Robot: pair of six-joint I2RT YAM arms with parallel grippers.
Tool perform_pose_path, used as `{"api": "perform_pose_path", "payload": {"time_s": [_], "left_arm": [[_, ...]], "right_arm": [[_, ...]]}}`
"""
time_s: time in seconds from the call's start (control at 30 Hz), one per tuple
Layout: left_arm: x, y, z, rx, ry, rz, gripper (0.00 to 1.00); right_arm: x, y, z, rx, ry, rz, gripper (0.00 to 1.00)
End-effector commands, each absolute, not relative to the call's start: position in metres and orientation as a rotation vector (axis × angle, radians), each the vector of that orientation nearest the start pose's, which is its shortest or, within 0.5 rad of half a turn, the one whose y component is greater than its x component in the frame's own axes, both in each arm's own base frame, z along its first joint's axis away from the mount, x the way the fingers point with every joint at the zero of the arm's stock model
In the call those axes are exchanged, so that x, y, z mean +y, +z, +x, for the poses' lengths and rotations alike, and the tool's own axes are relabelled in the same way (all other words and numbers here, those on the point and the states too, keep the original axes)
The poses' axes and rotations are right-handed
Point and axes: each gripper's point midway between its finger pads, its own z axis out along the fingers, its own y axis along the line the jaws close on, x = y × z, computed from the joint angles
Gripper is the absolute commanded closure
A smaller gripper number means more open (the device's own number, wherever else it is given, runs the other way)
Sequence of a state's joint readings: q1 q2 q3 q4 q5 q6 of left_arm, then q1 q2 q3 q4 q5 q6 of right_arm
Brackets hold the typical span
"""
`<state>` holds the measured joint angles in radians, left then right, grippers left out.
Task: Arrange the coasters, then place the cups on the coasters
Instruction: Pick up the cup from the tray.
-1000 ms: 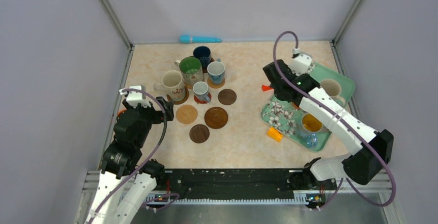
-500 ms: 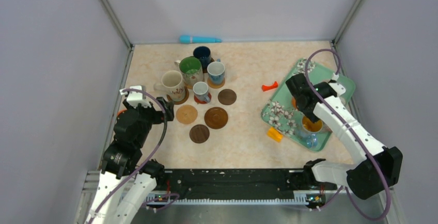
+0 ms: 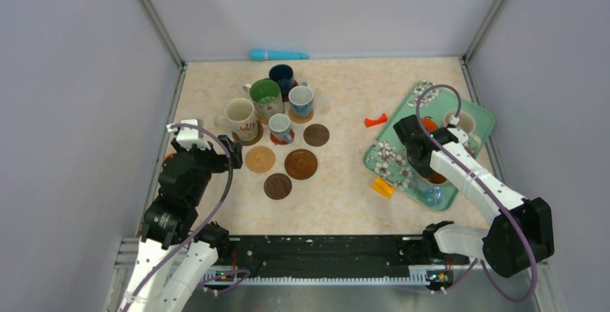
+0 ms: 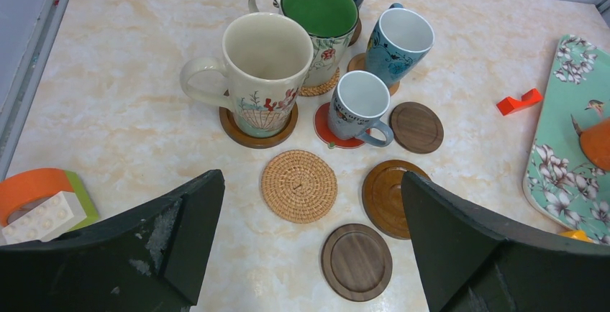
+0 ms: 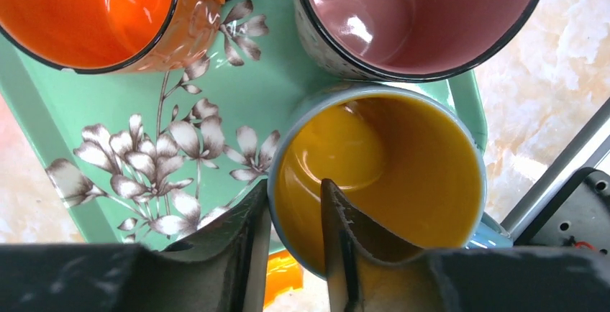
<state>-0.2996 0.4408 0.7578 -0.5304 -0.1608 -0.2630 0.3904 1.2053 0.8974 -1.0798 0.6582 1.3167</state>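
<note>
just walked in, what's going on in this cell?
The right hand is down at the floral tray. Its fingers straddle the wall of the yellow-lined mug, one inside and one outside, not yet clamped. The orange mug and pink mug stand next to it. The left hand hangs open and empty. Five mugs already stand on coasters; four bare coasters wait.
</note>
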Motion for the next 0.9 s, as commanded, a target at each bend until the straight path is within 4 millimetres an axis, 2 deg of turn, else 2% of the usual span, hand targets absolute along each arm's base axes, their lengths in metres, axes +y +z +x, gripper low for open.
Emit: {"api": "perform_pose_path", "payload": {"time_s": [0.0, 0.07, 0.13, 0.43, 0.57, 0.73, 0.87], "left_arm": [[-0.053, 0.275, 0.230, 1.751, -0.275, -0.081, 0.02], [-0.053, 0.275, 0.230, 1.750, -0.275, -0.080, 0.02], [-0.053, 0.276, 0.230, 1.749, -0.276, -0.081, 0.02], [-0.054, 0.276, 0.229, 1.747, -0.278, -0.079, 0.02], [-0.054, 0.276, 0.229, 1.747, -0.278, -0.079, 0.02], [-0.053, 0.277, 0.229, 1.745, -0.278, -0.080, 0.02], [-0.053, 0.277, 0.229, 1.743, -0.276, -0.082, 0.02]], "right_arm": [[0.009, 0.118, 0.232, 2.155, -0.346, 1.172, 0.76], [0.007, 0.124, 0.233, 2.141, -0.343, 1.160, 0.94], [0.006, 0.128, 0.234, 2.134, -0.339, 1.145, 1.00], [0.006, 0.149, 0.240, 2.145, -0.326, 1.050, 1.00], [0.007, 0.171, 0.248, 2.121, -0.291, 0.997, 1.00], [0.021, 0.204, 0.260, 2.114, -0.145, 0.882, 1.00], [0.033, 0.222, 0.262, 2.101, -0.018, 0.841, 1.00]]}}
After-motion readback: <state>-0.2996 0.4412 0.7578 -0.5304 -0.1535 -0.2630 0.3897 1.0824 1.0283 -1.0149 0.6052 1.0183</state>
